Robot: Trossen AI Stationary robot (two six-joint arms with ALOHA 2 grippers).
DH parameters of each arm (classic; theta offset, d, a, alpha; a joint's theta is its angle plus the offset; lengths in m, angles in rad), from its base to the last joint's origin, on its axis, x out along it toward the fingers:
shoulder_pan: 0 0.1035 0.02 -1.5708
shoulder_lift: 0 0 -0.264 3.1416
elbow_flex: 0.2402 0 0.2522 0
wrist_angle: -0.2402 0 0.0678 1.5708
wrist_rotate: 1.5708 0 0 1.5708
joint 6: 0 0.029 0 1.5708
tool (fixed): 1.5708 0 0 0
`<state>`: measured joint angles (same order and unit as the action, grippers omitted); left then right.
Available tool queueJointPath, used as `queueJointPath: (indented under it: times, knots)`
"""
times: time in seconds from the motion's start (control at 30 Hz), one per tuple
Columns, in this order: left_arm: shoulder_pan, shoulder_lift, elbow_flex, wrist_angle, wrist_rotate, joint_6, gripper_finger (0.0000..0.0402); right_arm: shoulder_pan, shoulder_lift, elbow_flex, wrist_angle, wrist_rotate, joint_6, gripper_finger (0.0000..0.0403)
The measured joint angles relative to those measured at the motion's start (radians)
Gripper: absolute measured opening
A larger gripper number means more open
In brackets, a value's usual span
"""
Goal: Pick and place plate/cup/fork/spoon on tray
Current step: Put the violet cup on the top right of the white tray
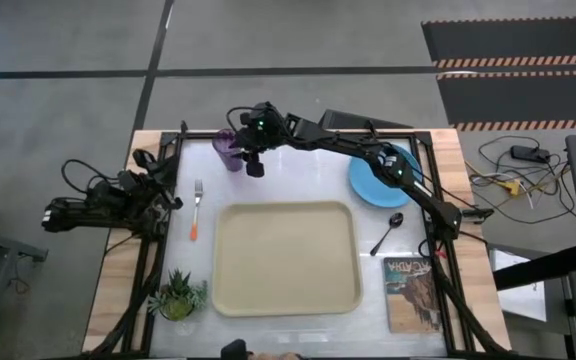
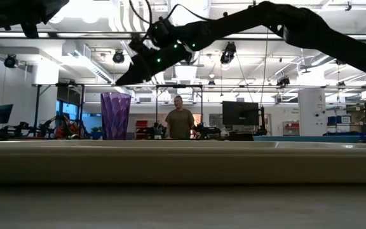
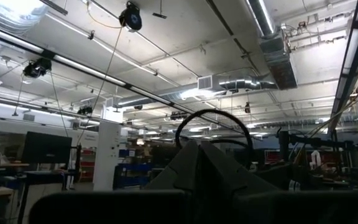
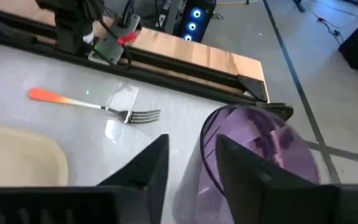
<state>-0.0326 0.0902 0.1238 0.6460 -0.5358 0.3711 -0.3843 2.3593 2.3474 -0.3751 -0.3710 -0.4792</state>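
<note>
The cup (image 4: pixel 257 155) stands upright near the far edge of the counter (image 1: pixel 298 175), toward its left corner, and my right claw (image 1: pixel 255 162) hangs just beside it with its fingers spread, grasping nothing; in the right wrist view one finger (image 4: pixel 244 168) overlaps the near rim. I judge this tumbler light, thin-walled and a little springy, with ribs that should help grip, though smooth plastic could slip or tip if I nudge it. I would take it across the rim wall, one finger inside and one outside, or around the upper body, squeezing gently. The fork (image 1: pixel 196 208) lies flat by the left edge, well apart from the cup, so it should not interfere. The tray (image 1: pixel 286 258) sits bare in the middle, between cup and near edge, an open landing place. The plate (image 1: pixel 380 180) and spoon (image 1: pixel 388 233) rest toward the right edge, a book (image 1: pixel 411 293) at the near right corner, a small plant (image 1: pixel 176 295) near the left. My left claw (image 1: pixel 163 192) waits folded at the left edge; I cannot tell its state.
</note>
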Motion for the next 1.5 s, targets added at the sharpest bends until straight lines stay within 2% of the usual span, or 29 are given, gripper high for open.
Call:
queueJointPath:
  times: [0.27, 0.37, 0.5, 1.5]
  knots:
    - [0.000, 0.000, 0.000, -0.001, -0.001, -0.001, 0.0000, 0.000, 0.040, 0.000, 0.023, 0.015, -0.042, 0.0192]
    - [0.000, 0.000, 0.000, -0.003, -0.001, -0.001, 0.0000, 0.000, 0.043, 0.000, 0.025, 0.057, -0.054, 0.0200]
    - [0.000, 0.000, 0.000, -0.004, -0.001, -0.001, 0.0000, 0.000, 0.044, 0.000, 0.019, 0.058, -0.067, 0.0198]
    - [0.000, 0.000, 0.000, -0.005, -0.001, -0.001, 0.0000, 0.000, 0.020, 0.002, 0.015, 0.085, -0.115, 0.0054]
